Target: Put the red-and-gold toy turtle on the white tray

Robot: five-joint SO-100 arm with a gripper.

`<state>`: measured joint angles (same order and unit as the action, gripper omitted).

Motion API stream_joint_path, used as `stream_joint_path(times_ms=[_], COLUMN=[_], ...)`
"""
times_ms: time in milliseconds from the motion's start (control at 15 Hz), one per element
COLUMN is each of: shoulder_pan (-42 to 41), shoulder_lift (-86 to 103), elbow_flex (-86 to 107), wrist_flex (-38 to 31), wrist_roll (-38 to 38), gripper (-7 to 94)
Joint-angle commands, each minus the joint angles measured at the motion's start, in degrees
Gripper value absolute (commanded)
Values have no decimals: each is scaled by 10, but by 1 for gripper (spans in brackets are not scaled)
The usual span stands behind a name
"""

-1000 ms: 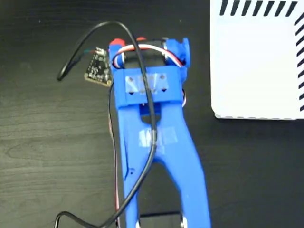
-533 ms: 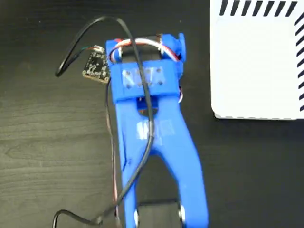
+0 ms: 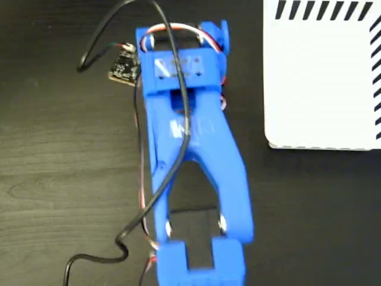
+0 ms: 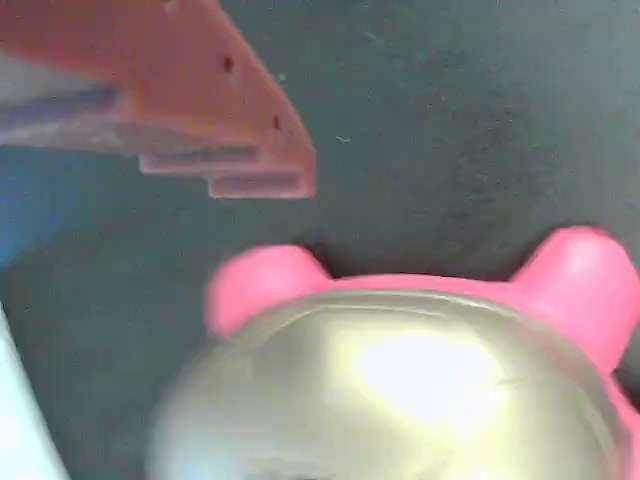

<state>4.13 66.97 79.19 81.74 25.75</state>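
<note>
Fixed view, from above: the blue arm [image 3: 190, 149] stretches up the middle of a dark wood-grain table [image 3: 53, 179], its wrist end near the top edge. A small circuit board [image 3: 124, 67] hangs just left of the wrist, and a black cable [image 3: 172, 155] runs down along the arm. The tray [image 3: 321, 77] lies at the upper right, well apart from the arm, with bare table between them; its striped edges run out of the picture at top and right. The arm hides the gripper and the turtle here. Compared with 1.0 s ago, the wrist end sits nearer the top edge and the red bits then seen beside it no longer show.

Wrist view: the turtle [image 4: 420, 380] fills the lower half, gold shell blurred, two red legs against the dark table. One red finger [image 4: 200, 110] stands clear above it, not touching. Whether the jaws are wide or narrow cannot be told.
</note>
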Motion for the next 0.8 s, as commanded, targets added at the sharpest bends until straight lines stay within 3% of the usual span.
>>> stream_joint_path(times_ms=[0,467,733], shoulder_pan=[4,-2,-5], shoulder_lift=[-4,-56,-62], elbow_flex=[-48,-76,-75], wrist_flex=[1,-2,-6], wrist_roll=[13,18,18], gripper=[74,73,59])
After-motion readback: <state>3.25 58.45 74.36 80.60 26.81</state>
